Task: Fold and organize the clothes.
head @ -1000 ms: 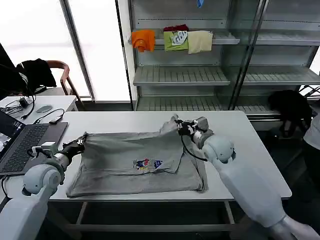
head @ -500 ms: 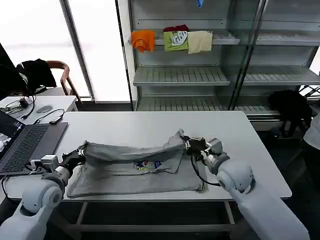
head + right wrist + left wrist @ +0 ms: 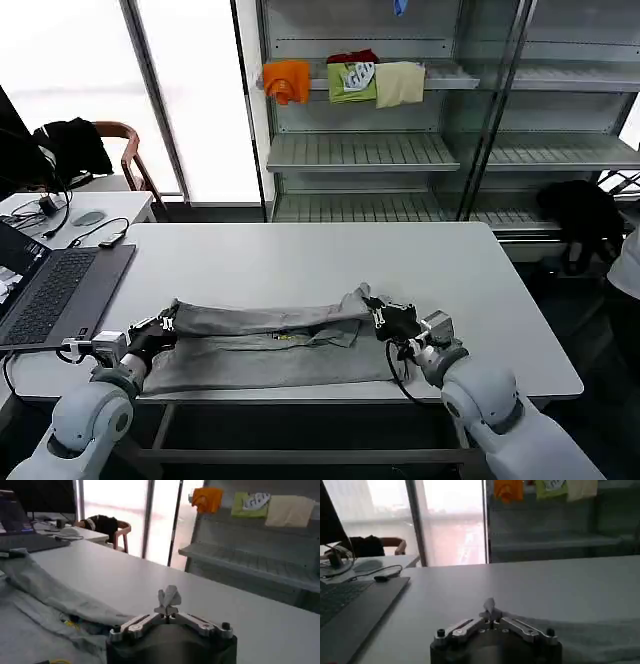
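Here both tools, left and right, pinch the light grey short-sleeved fabric shirt's far edge; uneven pulling could skew the fold on the white tabletop.

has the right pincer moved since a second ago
Yes. The right pincer, shut on the grey shirt, has pulled back from mid-table toward the white table's near edge, dragging the shirt's far edge over its chest print.

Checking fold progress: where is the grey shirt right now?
In the head view the grey shirt lies along the table's near edge, its far edge pinched between the left gripper and right gripper.
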Motion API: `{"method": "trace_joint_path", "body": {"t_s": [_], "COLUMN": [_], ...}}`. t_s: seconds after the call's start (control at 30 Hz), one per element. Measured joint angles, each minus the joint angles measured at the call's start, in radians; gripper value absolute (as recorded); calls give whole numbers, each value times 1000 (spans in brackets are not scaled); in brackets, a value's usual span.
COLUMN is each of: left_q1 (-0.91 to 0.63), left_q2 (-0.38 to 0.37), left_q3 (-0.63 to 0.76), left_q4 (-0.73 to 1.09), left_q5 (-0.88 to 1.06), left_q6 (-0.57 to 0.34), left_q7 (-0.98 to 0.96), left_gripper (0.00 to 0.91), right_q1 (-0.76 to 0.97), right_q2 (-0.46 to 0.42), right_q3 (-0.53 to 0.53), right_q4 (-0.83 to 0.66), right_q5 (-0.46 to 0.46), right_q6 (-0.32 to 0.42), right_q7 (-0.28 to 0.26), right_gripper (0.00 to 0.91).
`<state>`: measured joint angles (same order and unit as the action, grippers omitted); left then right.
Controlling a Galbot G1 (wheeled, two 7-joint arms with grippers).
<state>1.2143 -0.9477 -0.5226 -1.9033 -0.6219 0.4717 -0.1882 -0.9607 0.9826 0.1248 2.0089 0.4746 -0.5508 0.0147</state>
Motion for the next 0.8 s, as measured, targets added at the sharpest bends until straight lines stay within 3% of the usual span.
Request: {"method": "trace_joint_path", "body": {"t_s": [0.8], "left_q1": [77], "left_q2": [-18], "left_q3": [-9], "left_q4": [-37], "left_q5": [61], "left_q6": [5], "left_q7": [-68], "left_gripper": [50], "right_q1": [-139], "right_q2": [36], "right_q3": [-10], "right_q4": [66], "right_q5": [1], "right_q6": [20], "right_q7": [240], "right_gripper": [0]}}
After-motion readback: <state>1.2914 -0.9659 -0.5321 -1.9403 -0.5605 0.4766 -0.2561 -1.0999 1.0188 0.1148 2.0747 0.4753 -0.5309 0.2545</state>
